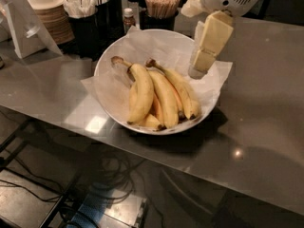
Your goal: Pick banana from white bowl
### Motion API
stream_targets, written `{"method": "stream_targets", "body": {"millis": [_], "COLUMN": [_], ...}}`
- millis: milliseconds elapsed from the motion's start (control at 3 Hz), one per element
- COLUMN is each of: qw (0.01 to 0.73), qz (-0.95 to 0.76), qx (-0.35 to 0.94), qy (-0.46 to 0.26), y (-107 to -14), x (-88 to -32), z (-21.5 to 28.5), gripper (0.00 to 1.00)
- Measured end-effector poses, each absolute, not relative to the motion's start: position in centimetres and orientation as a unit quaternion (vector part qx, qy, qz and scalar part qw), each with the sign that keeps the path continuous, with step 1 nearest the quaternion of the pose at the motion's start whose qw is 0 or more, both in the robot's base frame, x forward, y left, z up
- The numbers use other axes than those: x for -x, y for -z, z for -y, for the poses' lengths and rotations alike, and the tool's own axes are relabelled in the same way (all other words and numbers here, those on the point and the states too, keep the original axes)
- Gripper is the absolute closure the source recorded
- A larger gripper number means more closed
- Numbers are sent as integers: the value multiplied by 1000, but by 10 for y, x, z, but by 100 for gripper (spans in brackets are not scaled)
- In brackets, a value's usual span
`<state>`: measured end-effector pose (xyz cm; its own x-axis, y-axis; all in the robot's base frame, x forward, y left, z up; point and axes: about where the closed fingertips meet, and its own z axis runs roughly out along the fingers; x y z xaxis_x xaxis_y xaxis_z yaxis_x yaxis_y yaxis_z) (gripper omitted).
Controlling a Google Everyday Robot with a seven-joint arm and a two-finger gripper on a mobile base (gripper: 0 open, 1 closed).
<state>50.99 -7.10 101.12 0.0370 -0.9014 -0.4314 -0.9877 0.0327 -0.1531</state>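
The white bowl (107,63), lined with crinkled white paper, sits on the grey counter and holds several bananas. The plump yellow banana (142,91) lies on the left of the bunch, its stem toward the back left. Two more yellow bananas (166,99) lie beside it, with a thinner orange-tinted one (176,98) tucked between them. My gripper (197,70), cream-coloured, hangs from the white arm at the upper right. It points down over the bowl's right inner rim, just above and right of the bananas, touching none of them.
Behind the bowl stand stacked cream and brown paper bowls (47,8), a black holder with napkins (85,13), a small bottle (127,19) and a cup of stir sticks (161,4). A clear sign holder (23,27) is at the far left. The counter's front edge drops to cables (102,170) below.
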Motion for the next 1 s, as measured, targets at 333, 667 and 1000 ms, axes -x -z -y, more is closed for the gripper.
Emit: {"method": "stream_targets", "body": {"millis": [333,667,1000], "qw": [209,209,209], "qz": [-690,-690,-718], "qx": [680,680,641], "qy": [-134,-134,-173], "y": [-995,-995,-993], "x": [-525,-525,-520], "z": [50,50,43], "gripper": [0,0,0]}}
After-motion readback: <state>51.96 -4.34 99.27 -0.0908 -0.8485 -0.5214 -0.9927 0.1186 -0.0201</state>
